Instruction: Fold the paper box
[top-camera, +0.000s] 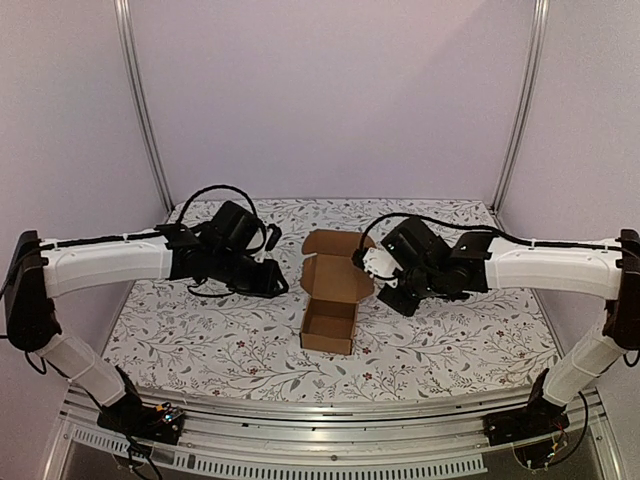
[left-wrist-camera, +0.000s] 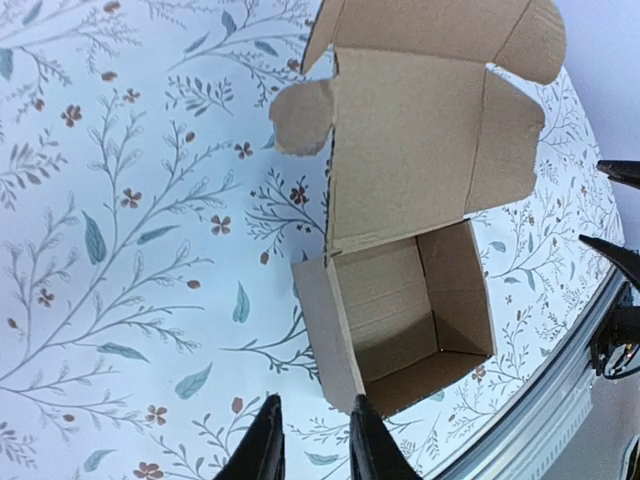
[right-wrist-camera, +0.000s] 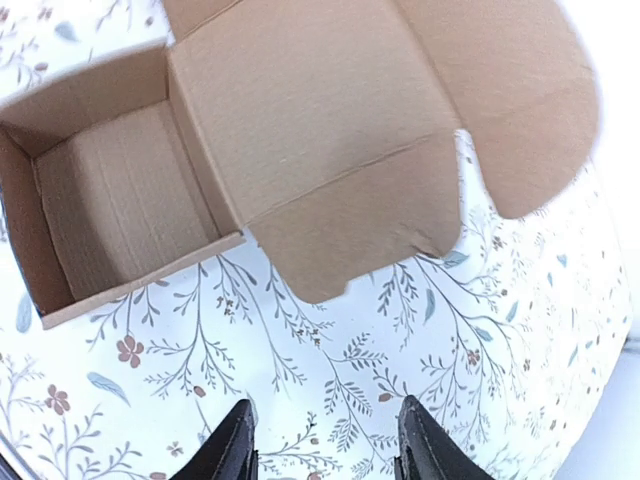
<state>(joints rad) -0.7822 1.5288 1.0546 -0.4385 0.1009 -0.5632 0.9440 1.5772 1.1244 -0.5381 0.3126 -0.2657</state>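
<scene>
Brown paper box (top-camera: 333, 297): base formed, lid open toward 12 o'clock; left tool (left-wrist-camera: 314, 408) and right tool (right-wrist-camera: 325, 412) released, empty.

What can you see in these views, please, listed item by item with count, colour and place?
paper box: one, brown, mid-table between the arms, base formed, lid open
tablecloth: one, white with leaf and flower print, covering the table
frame posts: two, silver, back corners
rail: one, silver, near edge
walls: pale lilac, around the table
cables: black, looped over each wrist
arms: two, white and black, left arm, right arm, reaching in from either side
left claw: one, black, open, close to the box's base
right claw: one, black, open, facing the lid
</scene>
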